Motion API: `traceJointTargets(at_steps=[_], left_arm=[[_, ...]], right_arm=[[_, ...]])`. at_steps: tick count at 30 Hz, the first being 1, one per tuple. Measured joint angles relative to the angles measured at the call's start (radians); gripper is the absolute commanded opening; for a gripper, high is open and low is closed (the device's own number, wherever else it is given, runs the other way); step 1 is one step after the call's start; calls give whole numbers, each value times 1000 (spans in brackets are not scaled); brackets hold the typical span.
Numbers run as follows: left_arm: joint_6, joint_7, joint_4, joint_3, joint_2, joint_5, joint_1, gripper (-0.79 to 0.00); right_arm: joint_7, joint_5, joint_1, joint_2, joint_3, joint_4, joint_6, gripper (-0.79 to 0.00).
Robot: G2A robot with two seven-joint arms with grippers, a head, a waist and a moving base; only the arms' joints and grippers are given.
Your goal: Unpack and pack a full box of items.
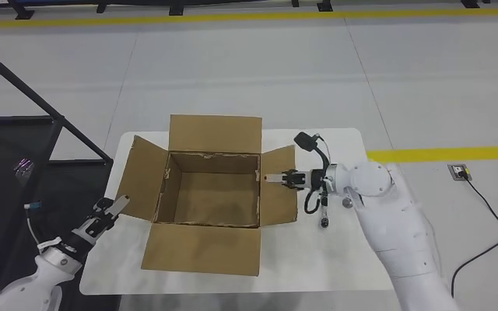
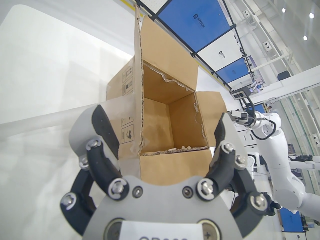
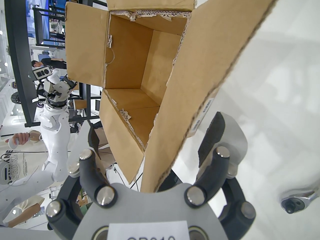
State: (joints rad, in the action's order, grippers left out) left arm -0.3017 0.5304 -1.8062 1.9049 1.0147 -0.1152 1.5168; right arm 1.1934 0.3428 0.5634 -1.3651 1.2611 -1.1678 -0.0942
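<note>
Cardboard box (image 1: 214, 198) empty, flaps (image 1: 144, 183) spread; I judge unpacking done, packing left. Left gripper (image 2: 161, 119), right gripper (image 3: 155, 131) open, flap edge between fingers (image 3: 215, 136), nothing held. Ratchet (image 3: 297, 199) beside right gripper.

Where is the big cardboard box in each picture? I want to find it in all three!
Top view: the cardboard box sits mid-table, flaps spread, its floor bare.
Left wrist view: it stands in the middle, just beyond the left gripper's open fingers, one flap seen edge-on.
Right wrist view: it takes the upper middle, one flap running down between the right gripper's fingers.
Shared landmark: the white table under the box.
</note>
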Motion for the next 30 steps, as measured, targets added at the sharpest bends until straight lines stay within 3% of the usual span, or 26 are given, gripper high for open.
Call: traceJointTargets(at_steps=[24, 30], left_arm=[[-14, 7, 3, 5, -3, 12, 6, 0], [-15, 3, 9, 7, -4, 23, 1, 0]], right_arm=[[-165, -34, -145, -15, -100, 195, 15, 0], [-218, 53, -101, 15, -48, 126, 36, 0]])
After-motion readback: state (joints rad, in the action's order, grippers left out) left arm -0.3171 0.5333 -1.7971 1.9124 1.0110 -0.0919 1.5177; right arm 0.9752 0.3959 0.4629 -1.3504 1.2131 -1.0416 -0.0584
